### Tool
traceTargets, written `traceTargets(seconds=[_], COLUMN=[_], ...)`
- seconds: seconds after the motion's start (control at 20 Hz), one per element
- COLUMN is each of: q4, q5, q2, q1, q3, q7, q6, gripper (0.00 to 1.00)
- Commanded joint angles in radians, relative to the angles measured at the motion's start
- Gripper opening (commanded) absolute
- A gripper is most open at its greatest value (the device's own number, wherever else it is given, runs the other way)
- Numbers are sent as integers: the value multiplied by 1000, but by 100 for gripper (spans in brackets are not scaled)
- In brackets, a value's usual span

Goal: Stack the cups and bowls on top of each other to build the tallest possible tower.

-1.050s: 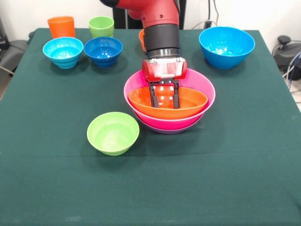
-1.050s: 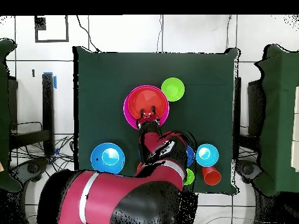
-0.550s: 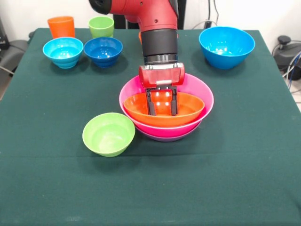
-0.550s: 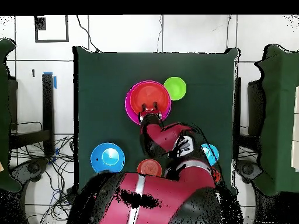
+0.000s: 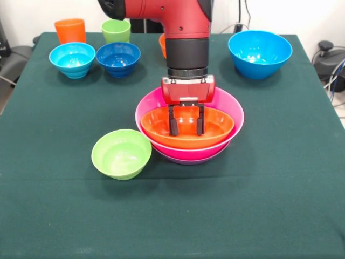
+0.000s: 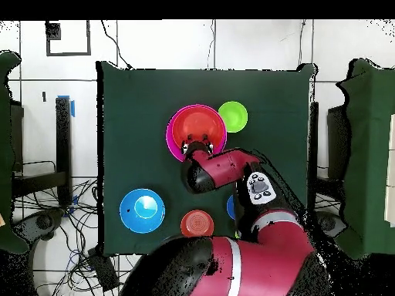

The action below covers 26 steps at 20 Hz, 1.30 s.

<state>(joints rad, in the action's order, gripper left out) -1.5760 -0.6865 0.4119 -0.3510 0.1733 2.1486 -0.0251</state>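
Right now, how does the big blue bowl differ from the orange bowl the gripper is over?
The big blue bowl stands alone on the cloth; the wide orange bowl sits nested in the pink bowl. The blue one is deeper, the orange one shallower. The open gripper reaches into the orange one; nothing touches the blue one. The blue one stands upright; the orange one is tilted.

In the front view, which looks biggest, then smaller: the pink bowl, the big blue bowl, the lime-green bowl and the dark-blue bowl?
1. pink bowl
2. big blue bowl
3. lime-green bowl, close to the big blue one, but it sits nearer the camera, so that order is unsure
4. dark-blue bowl
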Motion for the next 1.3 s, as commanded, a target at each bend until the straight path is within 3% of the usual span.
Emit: traceTargets(seconds=[0.05,0.65,1.3], q4=[-58,-60,-102], q5=[4,39,59], q2=[-125,-120,-69], q1=[-19,-66,-75], q3=[157,220,242], q7=[-133,-200,-178], q6=[301,472,557], gripper=[100,100,100])
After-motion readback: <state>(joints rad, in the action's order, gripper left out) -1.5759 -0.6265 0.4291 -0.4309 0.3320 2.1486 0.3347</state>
